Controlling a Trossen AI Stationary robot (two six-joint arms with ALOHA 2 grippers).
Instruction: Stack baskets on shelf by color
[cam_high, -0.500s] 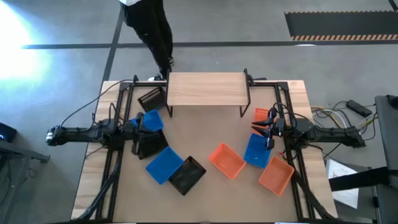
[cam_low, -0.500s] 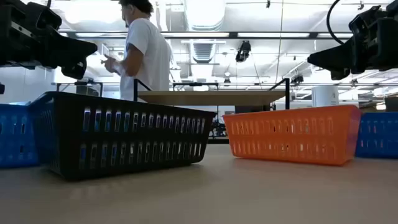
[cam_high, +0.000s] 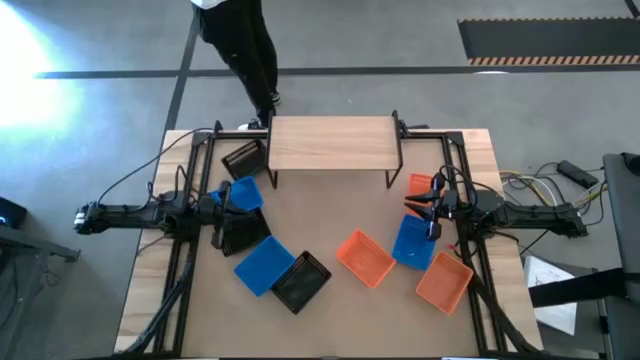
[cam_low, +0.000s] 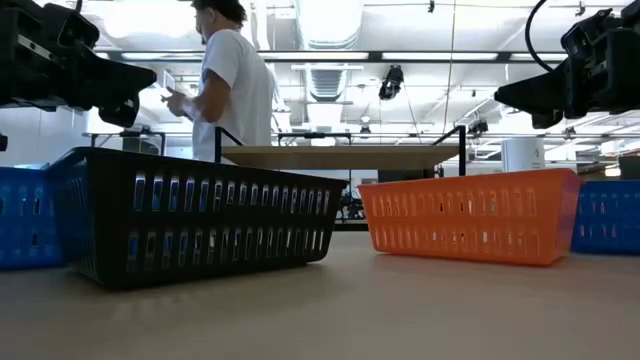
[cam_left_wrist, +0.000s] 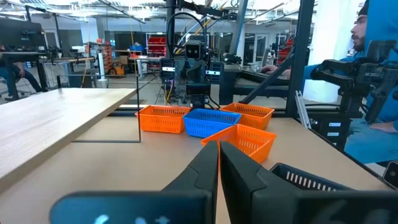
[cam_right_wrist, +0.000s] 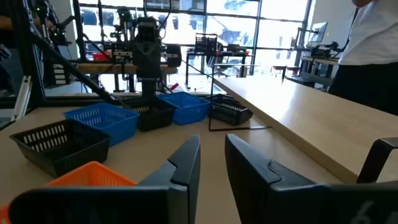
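- The low light-wood shelf on thin black legs (cam_high: 331, 144) stands at the far middle of the table with a bare top; no basket rests on it, so by my judgement the stacking has not begun.
- About 9 slotted plastic baskets lie loose on the wooden tabletop (cam_high: 330, 215).
- On the left side: a black basket (cam_high: 243, 158) near the shelf's left leg, a blue one (cam_high: 242, 193) beside the left arm, another black one (cam_high: 238, 234) just under that arm, then a blue basket (cam_high: 264, 263) touching a black basket (cam_high: 302, 281).
- On the right side: a small orange basket (cam_high: 421, 184), a blue basket (cam_high: 411, 242), an orange basket (cam_high: 364, 257) and another orange one (cam_high: 444, 282).
- The left gripper (cam_left_wrist: 219, 155) hovers empty over the left cluster, fingers nearly together.
- The right gripper (cam_right_wrist: 211, 155) hovers empty above the right blue basket, fingers parted by a narrow gap.
- Left to do, as I judge it: all 3 colour stacks.
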